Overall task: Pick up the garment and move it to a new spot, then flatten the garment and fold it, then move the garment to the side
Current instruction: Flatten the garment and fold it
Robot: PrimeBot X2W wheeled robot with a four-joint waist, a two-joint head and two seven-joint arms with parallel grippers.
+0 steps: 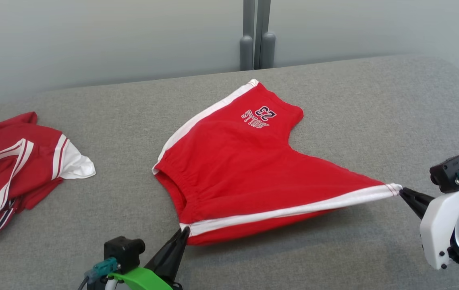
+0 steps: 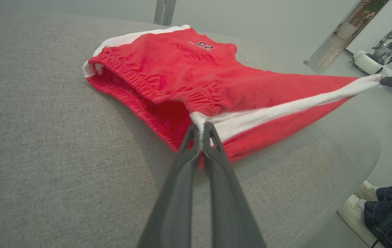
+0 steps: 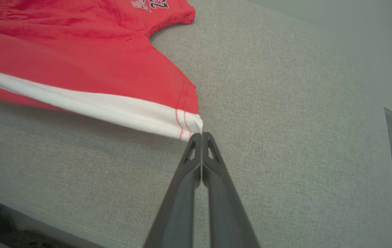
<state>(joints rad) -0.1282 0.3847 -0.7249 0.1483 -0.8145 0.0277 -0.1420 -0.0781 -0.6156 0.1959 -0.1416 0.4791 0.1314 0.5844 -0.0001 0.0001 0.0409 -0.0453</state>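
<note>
A grey fabric-covered bench [image 1: 334, 100] spans the head view, with a pale wall behind it. At the middle of the bench are the red shorts [image 1: 237, 161]. Their far leg rests flat on the cloth, while the near side is raised a little and pulled taut, casting a shadow below it. Well apart from them, at the bench's left end, a red and white jersey [image 1: 15, 169] lies crumpled.

The white side stripe [image 1: 293, 209] of the shorts runs straight between the two grippers. The left gripper [image 1: 184, 231] is clamped on the waistband corner where that stripe begins, its dark fingers pressed together around the fabric. The right gripper [image 1: 401, 192] is pinched closed on the other end of the stripe, at the stitched leg hem.

The gathered elastic waistband [image 1: 177, 181] gapes open toward the left gripper. A "BULLS 23" print [image 1: 258, 117] sits on the far leg, upside down from the head. In the left wrist view a person's white shoe [image 2: 352, 206] and dark trouser leg [image 2: 388, 203] stand beyond the bench edge
</note>
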